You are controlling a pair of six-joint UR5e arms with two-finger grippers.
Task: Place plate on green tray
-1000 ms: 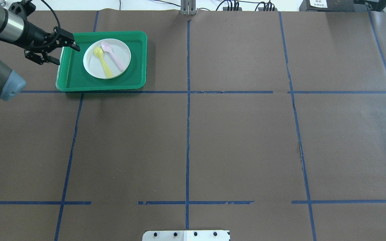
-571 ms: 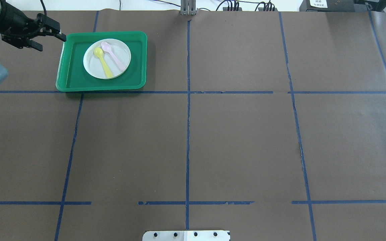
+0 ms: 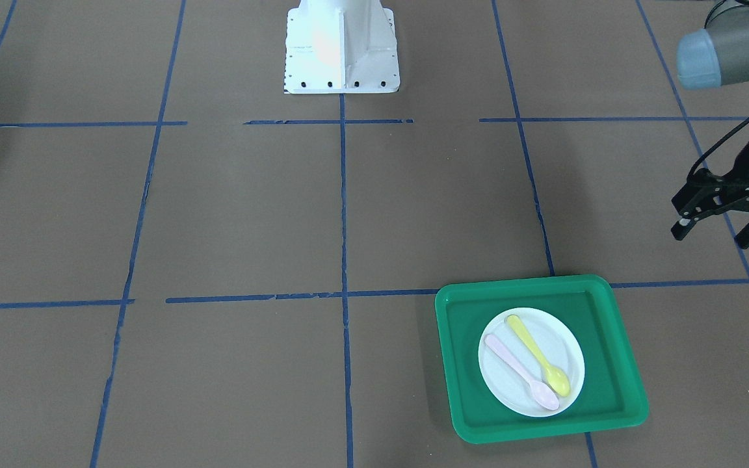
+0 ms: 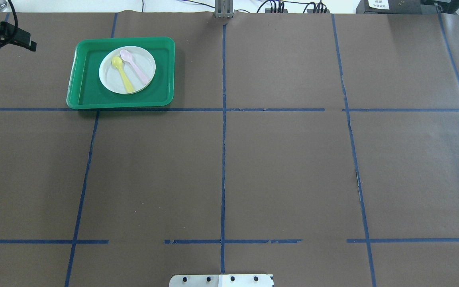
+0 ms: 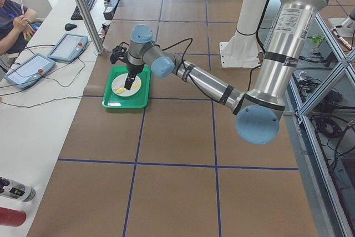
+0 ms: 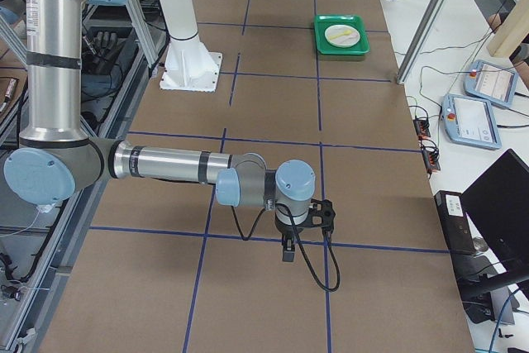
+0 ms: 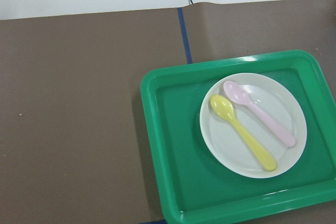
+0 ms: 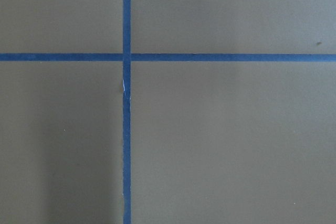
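The white plate (image 4: pixel 146 63) lies flat inside the green tray (image 4: pixel 81 89) at the table's far left; both also show in the front view, the plate (image 3: pixel 563 344) within the tray (image 3: pixel 616 364). A yellow spoon (image 4: pixel 122 75) and a pink spoon (image 4: pixel 136 67) lie on the plate. My left gripper (image 3: pixel 714 235) is open and empty, raised and apart from the tray, off its outer side. Its wrist view looks down on the tray (image 7: pixel 173 145) and plate (image 7: pixel 278 103). My right gripper (image 6: pixel 285 250) shows only in the exterior right view, far from the tray; it is open.
The brown table cover carries blue tape lines (image 4: pixel 223 119). The robot's white base (image 3: pixel 341 45) stands at the near middle edge. A metal post (image 5: pixel 83 9) and operator tablets (image 5: pixel 66 45) stand beyond the table's far edge, near the tray.
My left gripper has pulled back from the tray's left rim toward the table's left edge, staying open and empty. The plate, spoons and tray have not moved.
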